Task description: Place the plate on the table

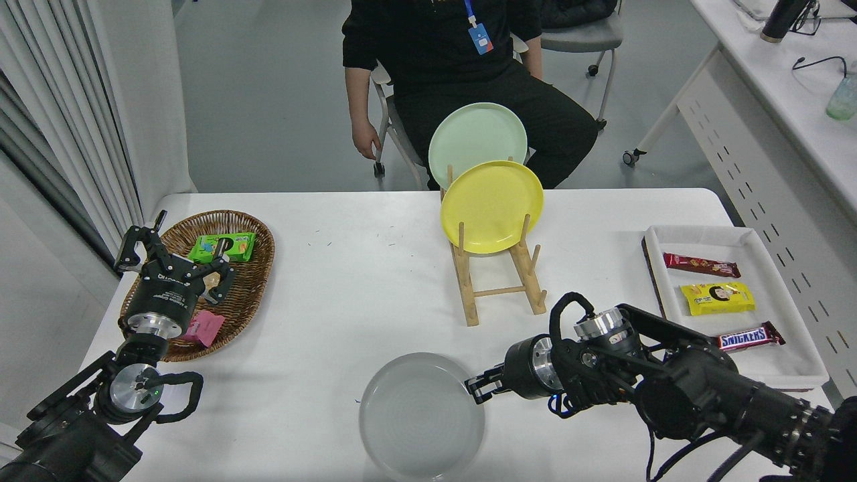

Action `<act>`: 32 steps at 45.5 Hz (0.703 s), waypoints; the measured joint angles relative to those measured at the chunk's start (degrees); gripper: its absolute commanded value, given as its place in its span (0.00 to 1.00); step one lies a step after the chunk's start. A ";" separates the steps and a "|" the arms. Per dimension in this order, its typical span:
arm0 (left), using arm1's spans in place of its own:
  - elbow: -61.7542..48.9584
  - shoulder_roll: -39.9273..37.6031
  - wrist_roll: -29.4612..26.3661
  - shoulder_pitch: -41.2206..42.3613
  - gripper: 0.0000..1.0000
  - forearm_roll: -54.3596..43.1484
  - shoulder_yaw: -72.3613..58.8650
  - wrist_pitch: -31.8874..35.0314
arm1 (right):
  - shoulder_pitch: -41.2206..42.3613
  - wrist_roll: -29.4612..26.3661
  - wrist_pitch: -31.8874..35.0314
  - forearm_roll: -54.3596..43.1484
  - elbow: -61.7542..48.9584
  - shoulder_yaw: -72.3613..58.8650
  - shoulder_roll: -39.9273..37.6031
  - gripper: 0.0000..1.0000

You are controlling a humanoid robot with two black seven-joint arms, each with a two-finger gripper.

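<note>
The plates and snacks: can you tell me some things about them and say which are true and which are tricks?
1. The grey plate lies flat on the table. True.
2. The yellow plate lies in the basket. False: it stands in the wooden rack.
3. The right gripper is at the grey plate's right rim. True.
4. The white tray holds plates. False: it holds snack bars.
5. The left gripper is over the basket. True.

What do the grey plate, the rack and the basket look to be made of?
The grey plate: probably matte plastic or melamine, going by its dull, even surface with faint rings. The rack: pale unfinished wood, with visible dowels. The basket: brown woven wicker, the weave showing.
</note>
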 measured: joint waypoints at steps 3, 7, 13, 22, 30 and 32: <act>0.00 0.00 0.00 0.00 0.98 0.00 0.00 0.00 | 0.01 0.00 0.00 -0.39 -0.01 0.01 0.02 0.72; 0.00 0.00 0.00 0.00 0.98 0.00 0.00 0.00 | 0.05 0.01 0.00 -1.00 -0.03 -0.06 0.03 0.71; 0.00 0.00 0.00 0.00 0.98 0.00 0.00 0.00 | -0.04 0.01 0.00 -2.08 -0.05 -0.14 0.03 1.00; 0.00 0.00 0.00 -0.01 0.98 0.00 0.00 0.00 | -0.14 0.03 0.00 -3.71 -0.05 1.19 0.25 1.00; 0.00 0.01 0.00 -0.03 0.98 0.00 0.00 0.00 | -0.16 0.03 0.00 -4.74 -0.03 2.74 0.47 1.00; 0.00 0.02 0.00 -0.03 0.98 0.01 0.00 0.00 | -0.13 0.03 0.00 -4.98 0.02 3.19 0.60 1.00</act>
